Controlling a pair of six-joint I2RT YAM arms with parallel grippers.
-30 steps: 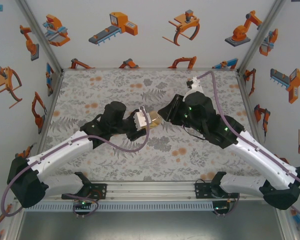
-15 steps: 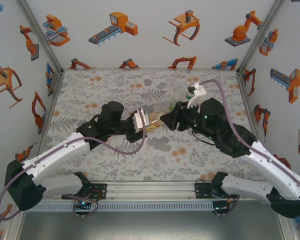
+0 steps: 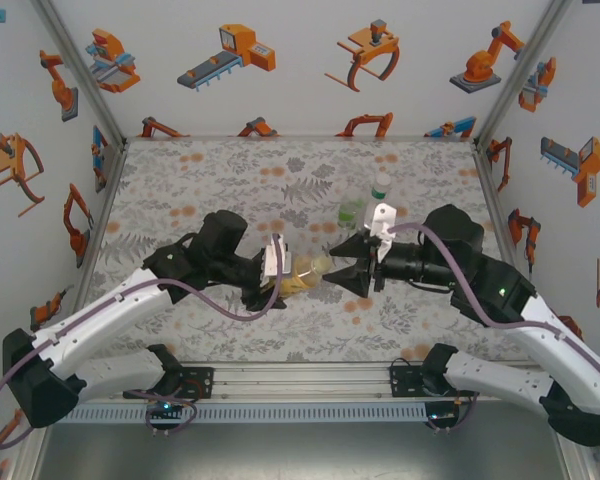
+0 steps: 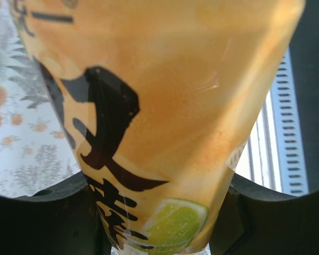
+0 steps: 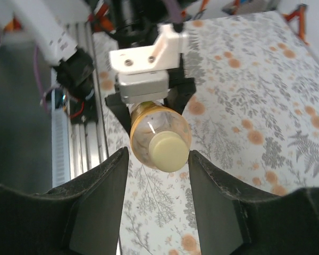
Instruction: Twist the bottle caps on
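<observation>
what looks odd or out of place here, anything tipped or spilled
The amber bottle is held on its side, clamped in the left gripper, its pale cap facing the open right gripper. No spill shows.

The left arm (image 3: 110, 315) and right arm (image 3: 550, 345) have white link shells and black joint housings. A purple-grey cable (image 3: 225, 310) runs along each. The left wrist carries a white bracket (image 5: 149, 50) with two screw holes. The fingers (image 5: 95, 207) are matte black wedges.

Left tool (image 3: 286, 280) clamped, right tool (image 3: 334, 266) parted, tips facing.
</observation>
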